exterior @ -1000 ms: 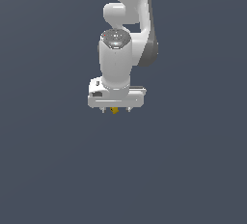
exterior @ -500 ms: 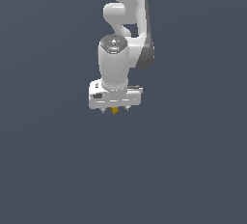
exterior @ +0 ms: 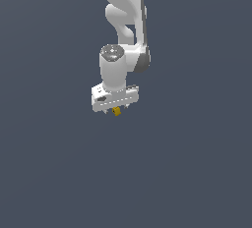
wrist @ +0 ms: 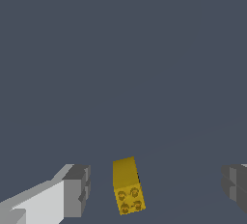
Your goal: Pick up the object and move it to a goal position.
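Exterior view shows my Panda arm (exterior: pixel 123 20) reaching down out of the top of the frame over a plain grey-blue floor (exterior: pixel 197 173), its wrist pointed downward and the white gripper (exterior: pixel 116 108) at its lowest point. Peeking out just under the gripper body is the object (exterior: pixel 116 111), a tiny yellow-orange block far smaller than the hand. On the wrist view the fingers (wrist: pixel 77 189) stand spread wide, one grey pad on each side of the frame, and the block (wrist: pixel 128 189) lies between them with clear gaps on both flanks; nothing touches it. It looks like a studded brick, with round studs on its near face. It sits skewed relative to the line between the pads and closer to one pad than the other. I judge the step in hand to be the final approach before the grasp. To do it well I would centre the block between the pads, turn the wrist so the pads meet flat faces rather than corners, and descend only enough for the pads to bracket its sides before closing. No goal marker is visible in either view.
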Action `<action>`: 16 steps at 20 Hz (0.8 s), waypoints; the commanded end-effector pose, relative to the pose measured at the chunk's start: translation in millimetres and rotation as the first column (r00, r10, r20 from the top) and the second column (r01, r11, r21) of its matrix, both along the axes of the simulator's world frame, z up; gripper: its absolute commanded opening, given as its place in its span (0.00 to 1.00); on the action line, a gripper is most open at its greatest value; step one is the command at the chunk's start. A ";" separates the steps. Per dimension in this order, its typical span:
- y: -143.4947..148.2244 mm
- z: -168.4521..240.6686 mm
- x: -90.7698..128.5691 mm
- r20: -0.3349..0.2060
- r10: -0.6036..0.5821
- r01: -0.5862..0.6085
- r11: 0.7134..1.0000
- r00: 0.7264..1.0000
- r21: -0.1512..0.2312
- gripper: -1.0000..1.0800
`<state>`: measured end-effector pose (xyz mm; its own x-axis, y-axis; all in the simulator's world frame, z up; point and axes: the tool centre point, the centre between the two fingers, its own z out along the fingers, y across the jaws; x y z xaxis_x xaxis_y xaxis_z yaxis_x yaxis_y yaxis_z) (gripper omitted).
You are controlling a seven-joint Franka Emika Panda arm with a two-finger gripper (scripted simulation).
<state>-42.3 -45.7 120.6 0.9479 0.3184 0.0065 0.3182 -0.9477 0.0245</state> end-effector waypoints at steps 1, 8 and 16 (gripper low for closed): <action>-2.5 -12.1 -14.1 -0.004 0.057 -0.057 0.998 0.998 0.004 0.96; -6.5 -35.7 -45.8 -0.011 0.176 -0.176 0.984 0.984 0.014 0.96; -8.1 -47.6 -64.2 -0.014 0.241 -0.241 0.970 0.970 0.021 0.96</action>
<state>-104.1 -53.7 74.4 0.8486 0.5290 -0.0005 0.5290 -0.8486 0.0011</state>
